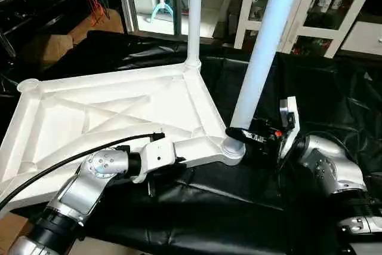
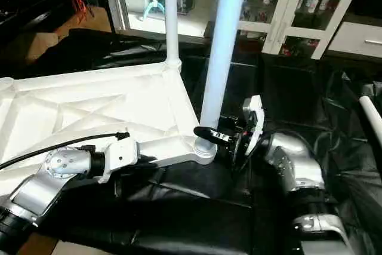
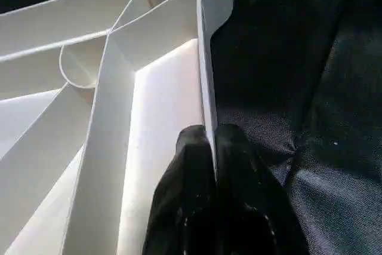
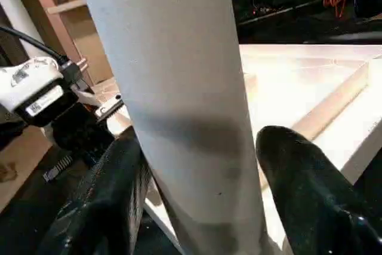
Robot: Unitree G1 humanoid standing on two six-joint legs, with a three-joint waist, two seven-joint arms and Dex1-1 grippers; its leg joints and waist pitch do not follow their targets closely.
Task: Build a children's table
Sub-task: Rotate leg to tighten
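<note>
The white tabletop [image 1: 119, 108] lies upside down on black cloth, its X-ribs facing up. One white leg [image 1: 194, 16] stands in the far corner socket. A second leg [image 1: 262, 46] stands in the near right socket [image 1: 234, 147]. My right gripper [image 4: 197, 165] is shut on this second leg just above the socket, one black finger [image 4: 113, 195] on each side. My left gripper [image 3: 209, 138] is shut on the thin near rim [image 3: 206, 76] of the tabletop, pinching the wall between both fingers. Another leg [image 2: 370, 111] lies on the cloth at the far right.
Black cloth [image 1: 227, 213] covers the work surface around the tabletop. A black cable [image 1: 65, 162] runs along my left forearm over the tabletop. White glass-door cabinets [image 1: 322, 4] stand behind. Cardboard boxes [image 1: 54, 46] sit at the back left.
</note>
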